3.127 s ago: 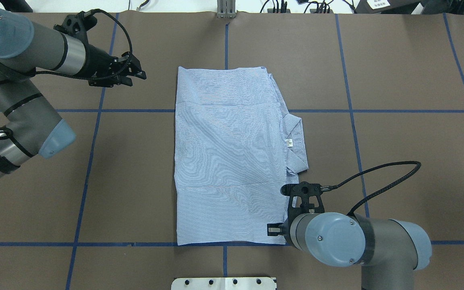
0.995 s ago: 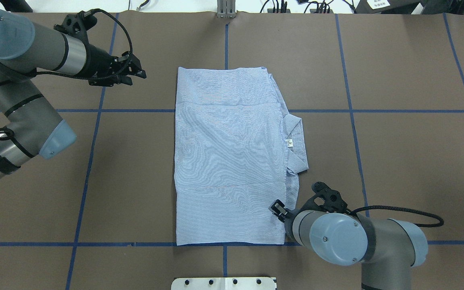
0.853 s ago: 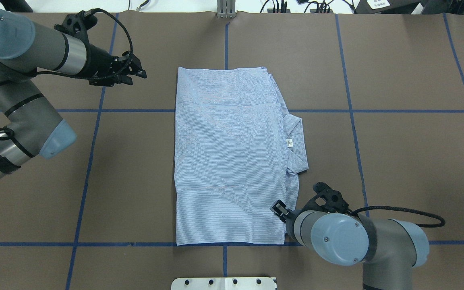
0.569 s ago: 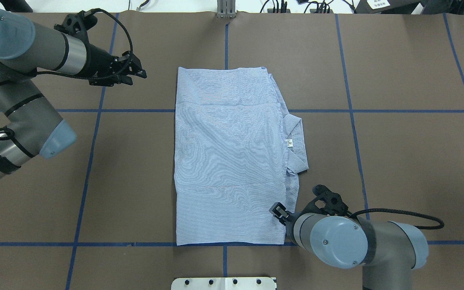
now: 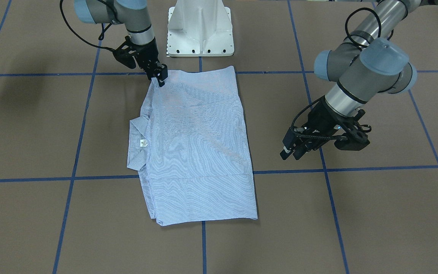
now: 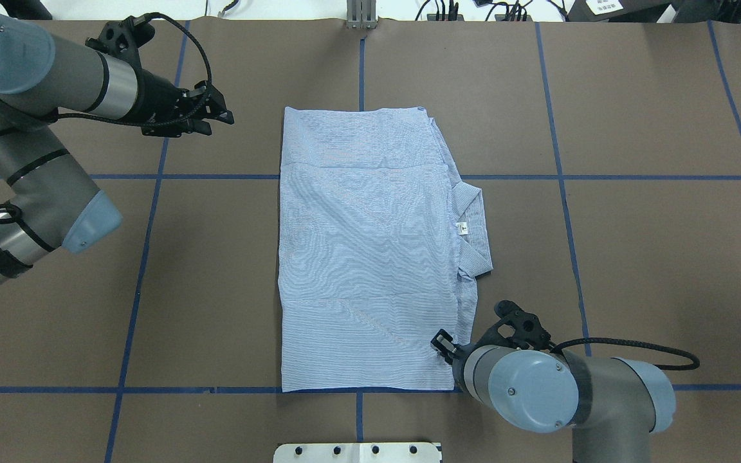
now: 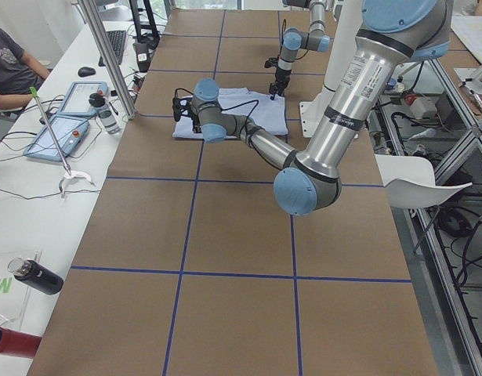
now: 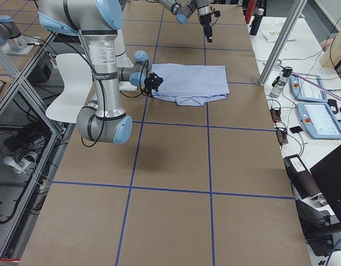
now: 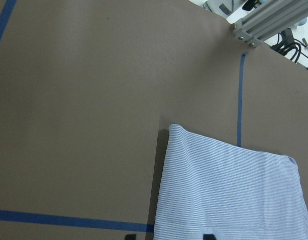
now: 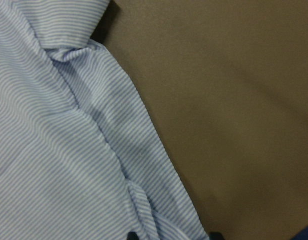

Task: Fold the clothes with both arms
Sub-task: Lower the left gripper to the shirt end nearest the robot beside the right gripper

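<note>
While the shirt [image 6: 364,257] lies folded into a tall rectangle at the centre of the overhead frame, flat on the brown worktop [image 6: 634,270], I can see its collar [image 6: 473,225] poking out past the right edge. A small white label [image 6: 464,227] shows on the collar.

The right gripper [image 6: 442,341] sits at the shirt's lower right corner in that view. I cannot tell whether it touches the cloth or is just above it. From its wrist camera I read the jaws as apart, with the shirt's edge running between them and slightly bunched at the bottom of the frame.

The left gripper [image 6: 219,119] hangs at the upper left of the overhead frame, pointing toward the shirt's upper left corner but off the cloth. Its jaws are apart too. Its wrist camera shows that corner of the shirt at the lower right of the frame, with bare worktop around it.

Blue tape lines [image 6: 666,177] cross the worktop in a grid.
</note>
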`<state>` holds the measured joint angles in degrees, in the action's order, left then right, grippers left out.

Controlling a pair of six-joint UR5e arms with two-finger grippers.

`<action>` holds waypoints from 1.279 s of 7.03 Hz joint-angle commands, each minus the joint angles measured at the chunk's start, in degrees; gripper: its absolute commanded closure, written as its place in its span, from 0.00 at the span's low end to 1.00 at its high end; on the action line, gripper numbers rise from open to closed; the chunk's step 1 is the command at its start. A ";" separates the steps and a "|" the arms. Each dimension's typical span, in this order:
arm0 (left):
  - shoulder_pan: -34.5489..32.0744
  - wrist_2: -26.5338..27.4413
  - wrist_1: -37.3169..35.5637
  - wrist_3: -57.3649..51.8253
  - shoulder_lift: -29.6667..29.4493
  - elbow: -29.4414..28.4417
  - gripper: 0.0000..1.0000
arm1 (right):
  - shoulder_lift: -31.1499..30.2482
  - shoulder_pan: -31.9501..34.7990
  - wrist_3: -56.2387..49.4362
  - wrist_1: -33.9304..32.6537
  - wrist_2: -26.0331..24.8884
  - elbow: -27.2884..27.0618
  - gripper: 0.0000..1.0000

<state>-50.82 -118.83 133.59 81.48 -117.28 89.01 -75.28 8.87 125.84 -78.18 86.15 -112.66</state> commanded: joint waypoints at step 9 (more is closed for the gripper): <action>24.73 25.41 0.26 27.03 15.75 21.88 0.46 | -0.40 0.44 -0.16 -0.05 0.78 -3.61 1.00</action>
<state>-34.72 -101.60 134.00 102.46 -105.46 105.86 -75.67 9.26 125.69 -78.22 86.85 -116.24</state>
